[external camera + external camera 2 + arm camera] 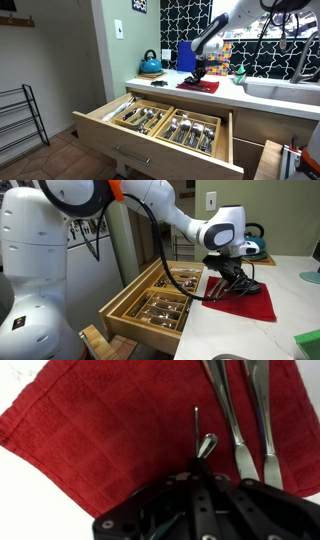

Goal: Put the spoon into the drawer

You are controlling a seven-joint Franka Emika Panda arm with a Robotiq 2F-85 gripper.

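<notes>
While the arm [165,210] is reaching down over the desk [262,101], the fingers [196,475] are sitting drawn narrow together, tips pointing at the red cloth [100,430]; a small bright metal piece [207,445] is showing right at their tips, and whether they are pinching it I cannot tell. Just beside them in the wrist view, long metal utensils [225,410] are lying side by side on the cloth, their far ends running out of the frame, but their blades show that they are table knives. In both exterior views the cloth is lying flat on the white desk, near its front edge. Below that edge the drawer [110,138] is standing pulled wide open, its wooden compartments [185,128] holding cutlery, its pale front panel carrying a small handle [133,156]. Behind the cloth a blue kettle [150,65] is sitting on the desk by the wall, and a white sink [285,88] is lying further along the same desk. Off to the side a dark wire rack [20,120] is standing on the floor against the wall
</notes>
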